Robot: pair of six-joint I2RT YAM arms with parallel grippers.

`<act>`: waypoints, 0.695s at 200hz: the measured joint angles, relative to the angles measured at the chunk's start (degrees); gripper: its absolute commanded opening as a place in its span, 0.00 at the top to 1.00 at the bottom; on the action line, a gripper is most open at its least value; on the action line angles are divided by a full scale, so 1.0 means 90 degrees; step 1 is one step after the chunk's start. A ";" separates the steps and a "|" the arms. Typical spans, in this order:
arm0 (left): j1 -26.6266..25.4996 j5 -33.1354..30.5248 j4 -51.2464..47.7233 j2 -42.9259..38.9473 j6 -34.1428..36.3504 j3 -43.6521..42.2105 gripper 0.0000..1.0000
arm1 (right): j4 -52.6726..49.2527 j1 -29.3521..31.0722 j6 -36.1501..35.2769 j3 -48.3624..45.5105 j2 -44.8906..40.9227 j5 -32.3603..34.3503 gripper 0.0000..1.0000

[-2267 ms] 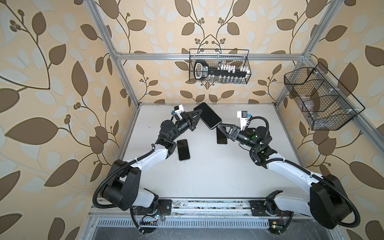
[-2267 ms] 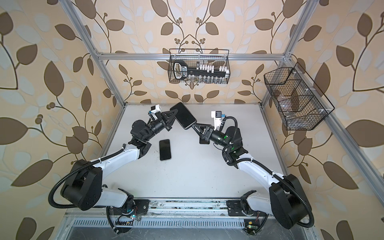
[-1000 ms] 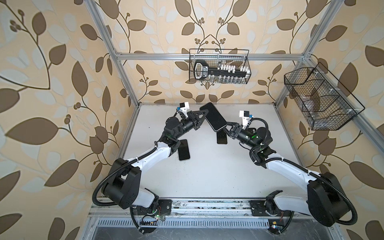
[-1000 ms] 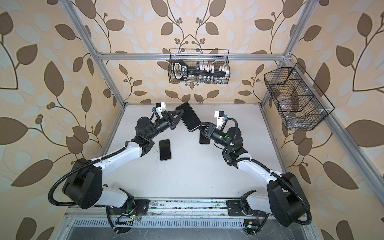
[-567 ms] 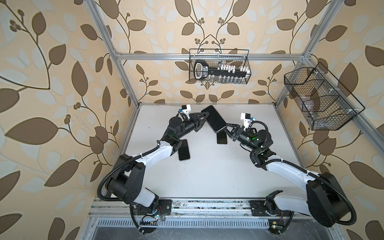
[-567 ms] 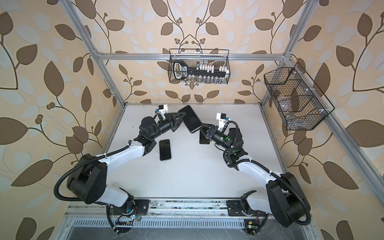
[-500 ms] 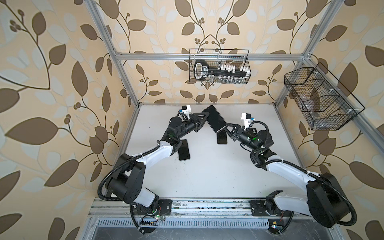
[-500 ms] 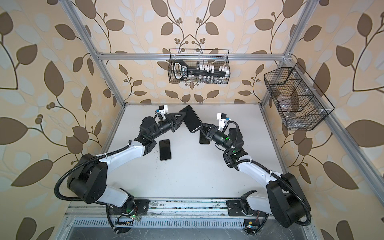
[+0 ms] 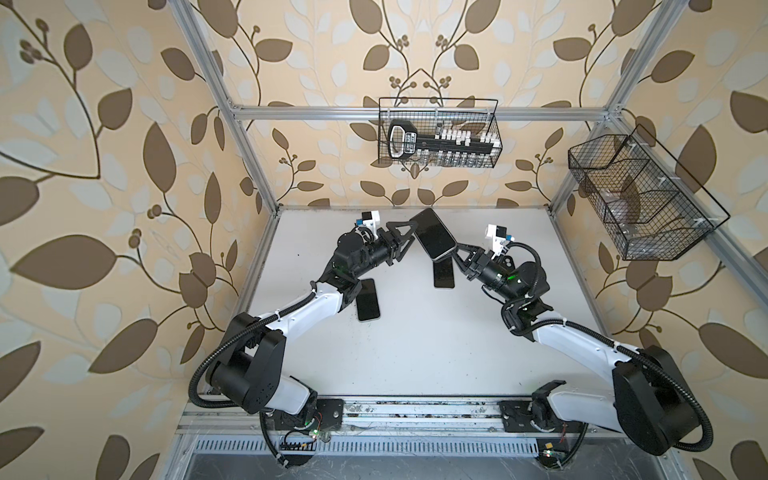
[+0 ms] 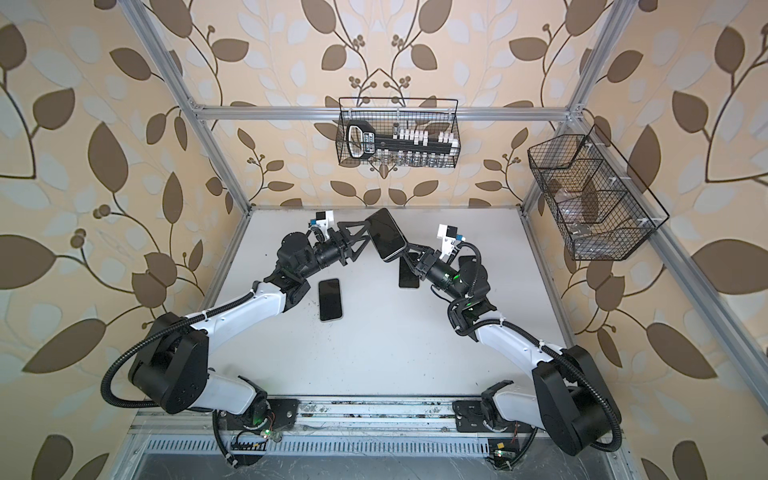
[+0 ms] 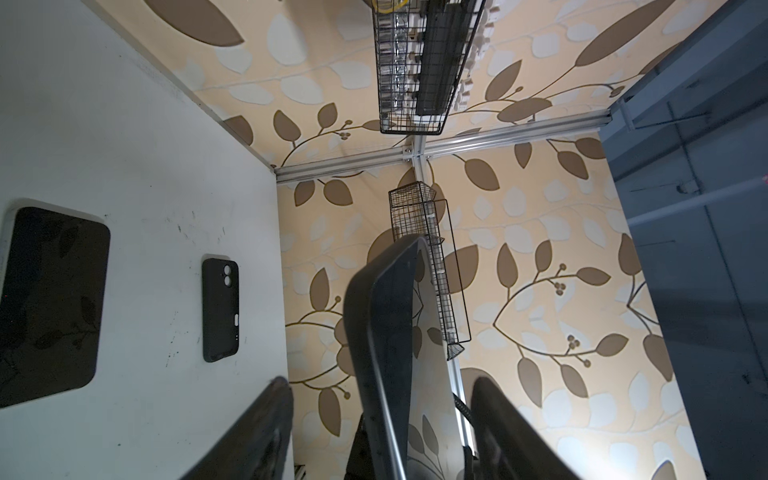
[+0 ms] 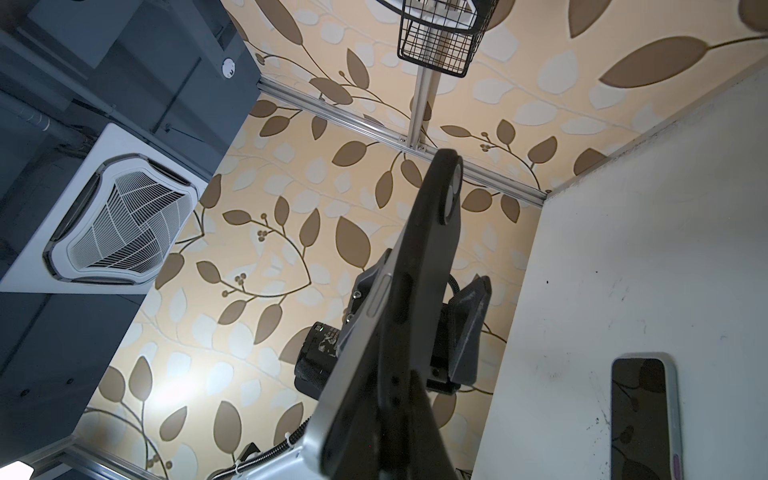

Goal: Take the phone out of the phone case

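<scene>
The phone (image 9: 434, 235) (image 10: 387, 235) hangs tilted in the air above the back of the table, dark screen up. In the right wrist view its silver edge (image 12: 361, 332) shows beside the black phone case (image 12: 440, 232) on its back. My right gripper (image 9: 457, 254) (image 10: 409, 251) (image 12: 386, 415) is shut on its lower right end. My left gripper (image 9: 409, 239) (image 10: 363, 237) (image 11: 378, 382) is open at the other end. The phone's edge (image 11: 386, 332) stands between its fingers (image 11: 257, 432) without touching them.
A second phone (image 9: 368, 299) (image 10: 330, 299) lies on the white table by the left arm. A dark slab (image 9: 444, 274) (image 10: 408, 274) lies under the held phone, and a black case (image 11: 220, 309) lies beyond it. Wire baskets hang on the back wall (image 9: 438, 139) and right wall (image 9: 640, 199).
The left gripper carried the phone rightward, then opened and let go. The right gripper moved in and shut on the phone's other end.
</scene>
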 measured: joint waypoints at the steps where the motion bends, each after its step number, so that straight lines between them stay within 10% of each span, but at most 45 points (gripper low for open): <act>1: 0.0000 -0.0002 -0.0010 -0.0012 -0.0019 0.0000 0.20 | 0.0002 -0.0002 0.0002 -0.0002 0.0000 0.0005 0.97; 50: 0.0000 -0.0112 -0.0913 -0.0653 -0.0063 0.0000 0.02 | 0.0095 -0.0019 0.0007 -0.0114 0.0107 0.0236 0.98; 139: -0.0129 -0.0342 -0.2698 -0.2205 -0.0522 -0.0002 0.01 | 0.0379 0.0223 0.0049 -0.0301 0.0364 0.0959 0.99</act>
